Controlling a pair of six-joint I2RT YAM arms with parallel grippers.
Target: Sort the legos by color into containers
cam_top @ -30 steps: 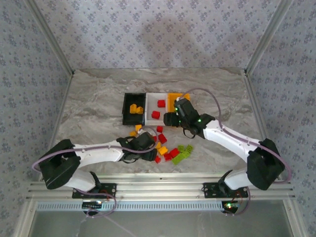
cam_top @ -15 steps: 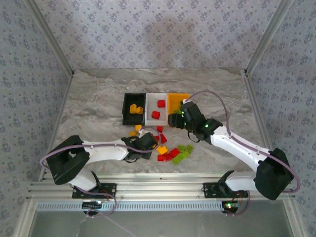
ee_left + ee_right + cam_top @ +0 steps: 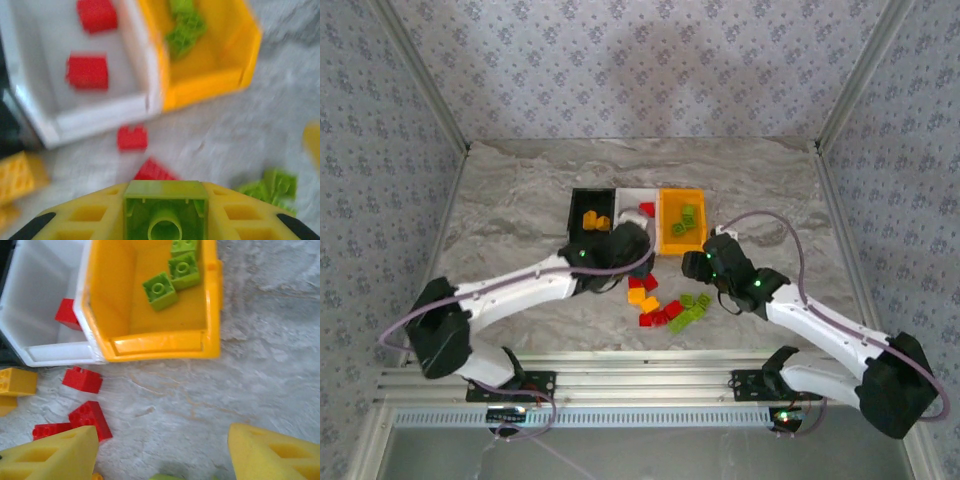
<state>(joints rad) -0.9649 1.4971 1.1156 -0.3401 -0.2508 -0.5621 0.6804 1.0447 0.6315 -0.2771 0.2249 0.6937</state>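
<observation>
My left gripper (image 3: 165, 194) is shut on a lime green lego (image 3: 165, 216), pinched between its yellow fingers. In the top view it (image 3: 632, 243) hangs at the near edge of the white bin (image 3: 632, 200). The black bin (image 3: 578, 225) holds yellow-orange legos (image 3: 595, 220), the white bin (image 3: 100, 115) holds red ones (image 3: 87, 72), and the orange bin (image 3: 160, 347) holds green ones (image 3: 160, 290). My right gripper (image 3: 162, 455) is open over bare table, just near of the orange bin (image 3: 665, 225). Loose red (image 3: 650, 282), yellow-orange (image 3: 642, 298) and green (image 3: 690, 310) legos lie between the arms.
Red bricks (image 3: 82, 380) lie on the marble table (image 3: 520, 200) just in front of the white bin (image 3: 60, 352), and a yellow one (image 3: 17, 381) sits by the black bin. Metal frame posts and patterned walls close the table on three sides.
My left gripper has shut on a green lego at the pile and carried it up toward the bins. My right arm has drawn back from over the orange bin toward the near side.
</observation>
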